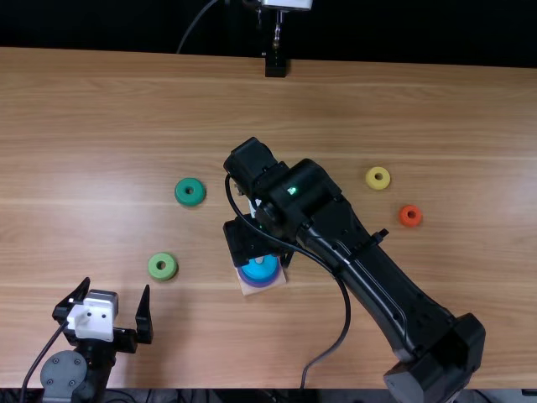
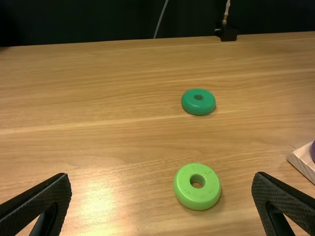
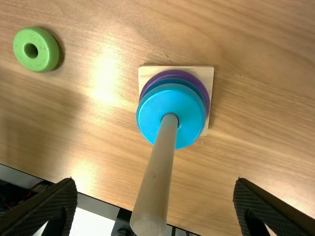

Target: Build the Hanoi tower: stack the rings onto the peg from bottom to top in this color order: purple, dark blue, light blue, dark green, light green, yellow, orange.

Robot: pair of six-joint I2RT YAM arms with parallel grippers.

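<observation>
Well — right end effector wide above light blue ring — left end effector wide too.

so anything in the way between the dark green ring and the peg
Nothing visible on the tabletop between the dark green ring and the peg. Over the peg, though, hangs the open right gripper, which would likely block the left gripper if that one brought the ring.
</observation>
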